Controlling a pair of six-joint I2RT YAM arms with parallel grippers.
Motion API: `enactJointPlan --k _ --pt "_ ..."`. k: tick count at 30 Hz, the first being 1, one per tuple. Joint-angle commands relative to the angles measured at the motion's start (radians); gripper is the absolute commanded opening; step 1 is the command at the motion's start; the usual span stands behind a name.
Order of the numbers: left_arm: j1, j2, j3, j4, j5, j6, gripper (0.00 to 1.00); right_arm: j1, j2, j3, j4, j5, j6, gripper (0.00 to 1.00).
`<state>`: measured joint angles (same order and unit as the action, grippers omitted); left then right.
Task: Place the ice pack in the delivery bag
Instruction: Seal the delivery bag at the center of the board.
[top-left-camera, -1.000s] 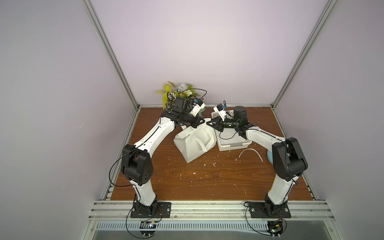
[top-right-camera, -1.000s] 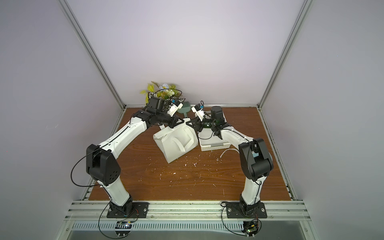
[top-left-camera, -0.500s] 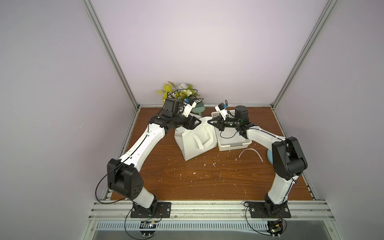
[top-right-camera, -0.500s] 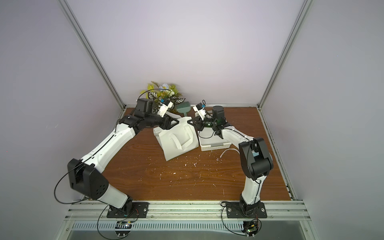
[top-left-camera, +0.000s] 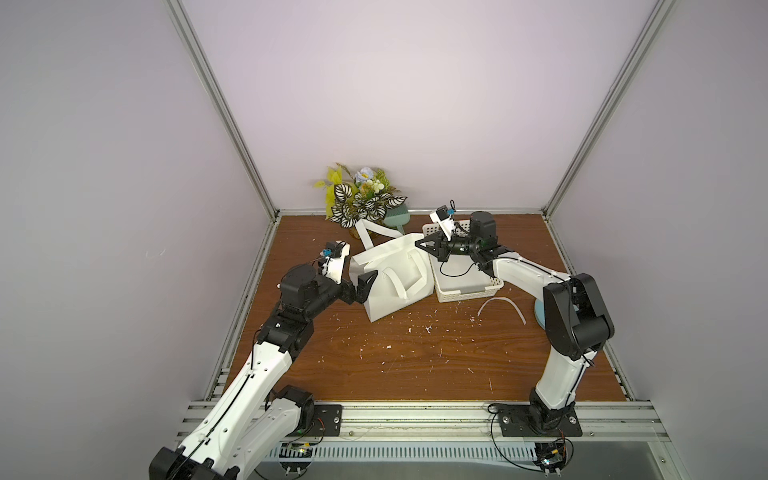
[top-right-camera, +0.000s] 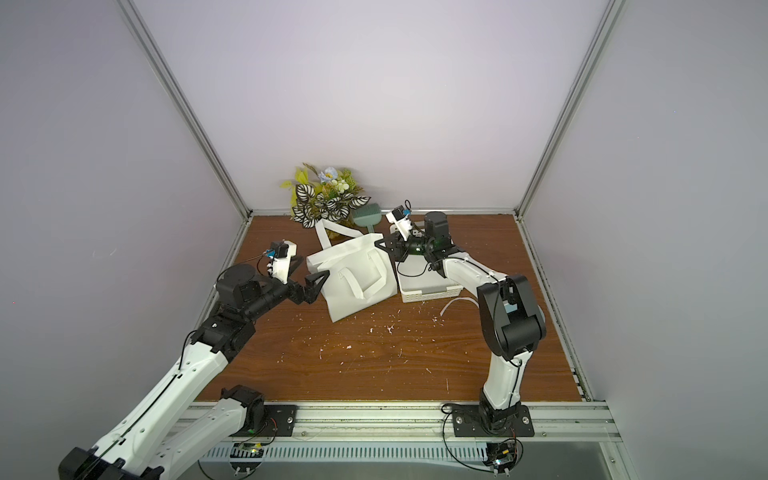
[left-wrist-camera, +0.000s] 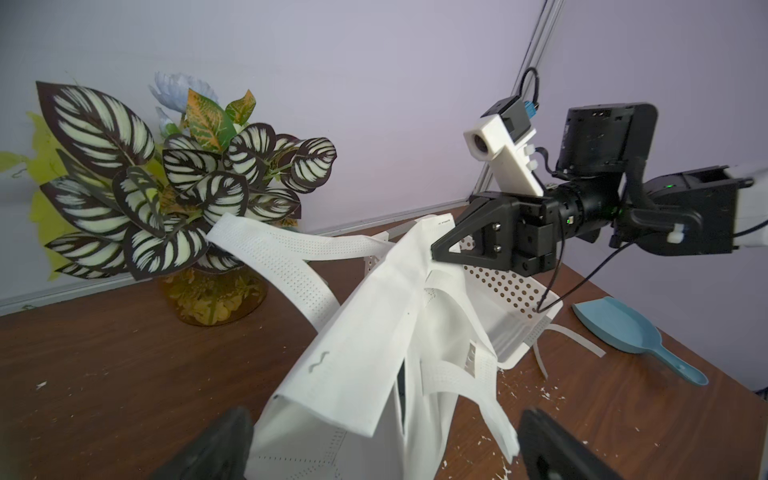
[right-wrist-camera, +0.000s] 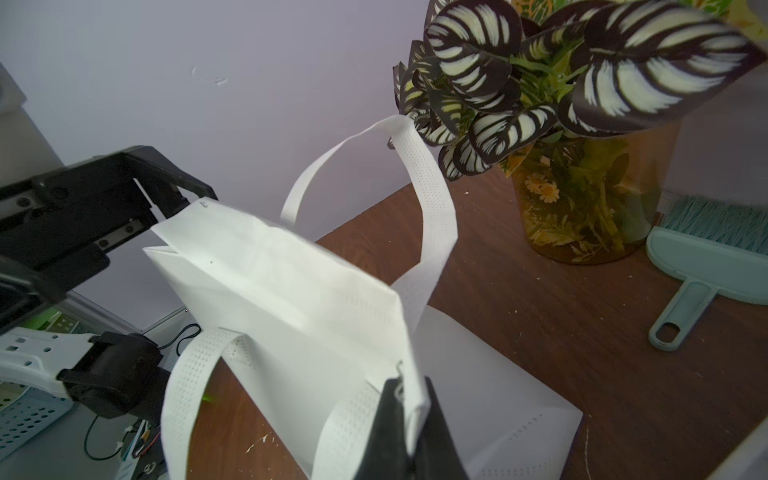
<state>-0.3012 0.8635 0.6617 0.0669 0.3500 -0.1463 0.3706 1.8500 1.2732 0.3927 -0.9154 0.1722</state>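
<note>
**Once the left claw (top-right-camera: 315, 267) is let go, the delivery bag (top-left-camera: 395, 291) is held from one side only**

Since the left claw has been taken off the bag top and drawn back to the bag's near-left edge, its jaws are now seen spread wide with nothing gripped; the top is no longer stretched from two sides. The right claw (top-left-camera: 420, 243) is kept clamped on the bag's upper rim corner; the mouth is seen folded almost flat in the right wrist view, so the bag is judged not ready for loading; a re-grip or the pick is probably what the left claw is freed for.

The delivery bag is white, soft and slumped on the counter (top-left-camera: 415, 353), just beside the basket (top-left-camera: 469, 293); one strap loop (left-wrist-camera: 274, 257) is lifted toward the plant (top-left-camera: 365, 203). The ice pack is not found in any view; its place cannot be told.
</note>
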Motion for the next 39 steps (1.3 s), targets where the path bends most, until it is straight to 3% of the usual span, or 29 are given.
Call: enactJointPlan --k 1,10,14,18,20,23,25,30,35,36,37,39 --pt "0.007 0.018 -0.045 0.151 -0.059 -0.006 1.00 -0.007 0.012 0.038 0.019 0.007 0.015 0.02" --pt "0.020 0.125 -0.055 0.277 -0.074 0.053 1.00 -0.008 0.014 0.051 0.007 -0.004 0.010 0.02" --pt "0.044 0.192 -0.036 0.294 -0.004 0.070 0.99 -0.008 0.020 0.058 -0.004 -0.005 0.007 0.02" --pt "0.046 0.209 -0.043 0.294 0.055 0.082 0.87 -0.007 0.024 0.064 -0.006 -0.004 0.007 0.02" --pt "0.045 0.207 -0.047 0.277 0.055 0.098 0.74 -0.009 0.030 0.073 -0.009 -0.008 0.008 0.02" --pt "0.046 0.201 -0.047 0.270 0.033 0.101 0.47 -0.009 0.035 0.080 -0.012 -0.008 0.010 0.02" --pt "0.045 0.201 -0.045 0.271 0.028 0.103 0.45 -0.009 0.038 0.081 -0.015 -0.007 0.009 0.02" --pt "0.046 0.194 -0.052 0.275 0.027 0.101 0.26 -0.008 0.043 0.087 -0.029 -0.009 -0.004 0.03" --pt "0.046 0.187 -0.056 0.287 0.047 0.100 0.13 -0.010 0.039 0.092 -0.053 0.003 -0.020 0.16" --pt "0.046 0.186 -0.059 0.290 0.049 0.101 0.12 -0.010 0.033 0.091 -0.058 0.007 -0.024 0.20" --pt "0.046 0.185 -0.059 0.293 0.052 0.103 0.10 -0.010 0.024 0.091 -0.066 0.016 -0.032 0.33" --pt "0.046 0.183 -0.063 0.299 0.055 0.106 0.09 -0.014 0.006 0.088 -0.087 0.035 -0.050 0.38"
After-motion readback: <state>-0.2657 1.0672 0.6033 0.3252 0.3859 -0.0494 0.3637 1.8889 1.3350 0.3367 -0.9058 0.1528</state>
